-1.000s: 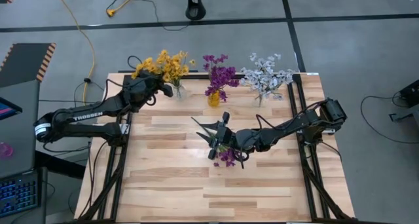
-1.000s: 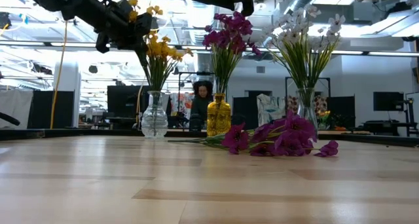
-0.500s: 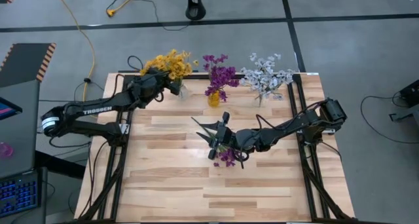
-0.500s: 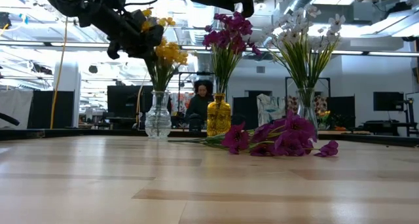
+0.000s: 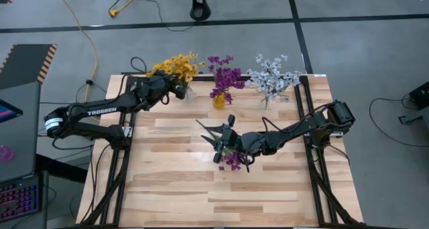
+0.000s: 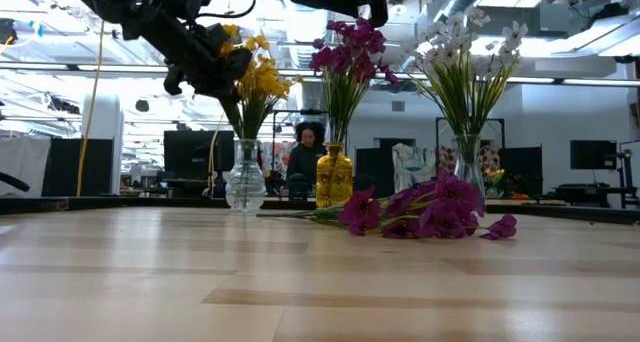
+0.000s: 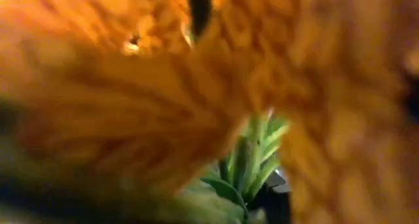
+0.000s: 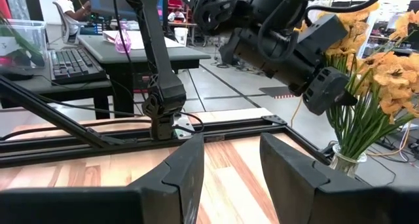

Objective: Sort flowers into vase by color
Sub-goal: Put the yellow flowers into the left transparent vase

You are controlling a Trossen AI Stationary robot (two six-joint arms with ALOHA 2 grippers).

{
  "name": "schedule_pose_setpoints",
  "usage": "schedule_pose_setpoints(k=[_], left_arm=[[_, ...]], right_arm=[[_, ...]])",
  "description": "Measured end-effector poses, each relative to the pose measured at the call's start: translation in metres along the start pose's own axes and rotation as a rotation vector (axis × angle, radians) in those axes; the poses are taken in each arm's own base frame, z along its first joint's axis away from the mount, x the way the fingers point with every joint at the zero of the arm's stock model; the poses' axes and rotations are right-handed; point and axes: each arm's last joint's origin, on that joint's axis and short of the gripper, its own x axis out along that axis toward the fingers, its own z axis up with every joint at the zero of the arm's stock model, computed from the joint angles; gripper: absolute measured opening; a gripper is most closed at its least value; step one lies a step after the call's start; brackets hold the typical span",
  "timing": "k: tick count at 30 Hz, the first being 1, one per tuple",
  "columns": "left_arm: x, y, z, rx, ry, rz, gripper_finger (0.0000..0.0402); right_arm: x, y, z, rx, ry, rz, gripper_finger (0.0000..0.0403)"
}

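Observation:
A clear vase [image 6: 246,187] of yellow flowers [image 5: 177,63] stands at the table's far left. My left gripper [image 5: 175,88] is shut among their stems just under the blossoms. A yellow vase [image 5: 219,100] holds purple flowers [image 5: 224,75], and another clear vase [image 5: 266,102] holds white flowers [image 5: 271,75]. Loose purple flowers [image 5: 232,161] lie flat on the table's middle, with their green stems [image 5: 208,130] pointing far-left. My right gripper [image 8: 232,165] hangs open above them with nothing between its fingers. My left gripper comes level from the table's left at a yellow flower's upper stem [image 8: 350,116], just below its blossoms [image 6: 245,37]. Blossoms fill its wrist view and hide the place of contact. The stem slants down into the clear vase among the other yellow flowers.
The three vases stand in a row along the far edge. A black frame rail [image 5: 120,155] runs along each side of the table. The near half of the wooden top [image 5: 221,202] is free room. A person [image 6: 308,152] sits beyond the far edge.
My left gripper has gone toward the table's right and a little down, still shut, carrying yellow blossoms in toward the bunch. The yellow bunch has leaned the same way, and the clear vase has slid slightly toward the yellow vase.

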Motion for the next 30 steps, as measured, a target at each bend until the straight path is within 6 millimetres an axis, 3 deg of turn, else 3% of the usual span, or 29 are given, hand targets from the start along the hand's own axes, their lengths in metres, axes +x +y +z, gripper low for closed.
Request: schedule_pose_setpoints(k=[8, 25, 30], left_arm=[[-0.004, -0.003, 0.017, 0.003, 0.041, -0.033, 0.0009], [-0.004, -0.003, 0.017, 0.002, 0.036, -0.029, 0.001], [-0.004, -0.003, 0.017, 0.036, 0.035, -0.029, 0.0041]], right_arm=[[0.0, 0.0, 0.0, 0.002, 0.001, 0.0, 0.0176], [0.0, 0.0, 0.0, 0.001, 0.001, 0.0, 0.0176], [0.0, 0.0, 0.0, 0.0, 0.001, 0.0, 0.0176]])
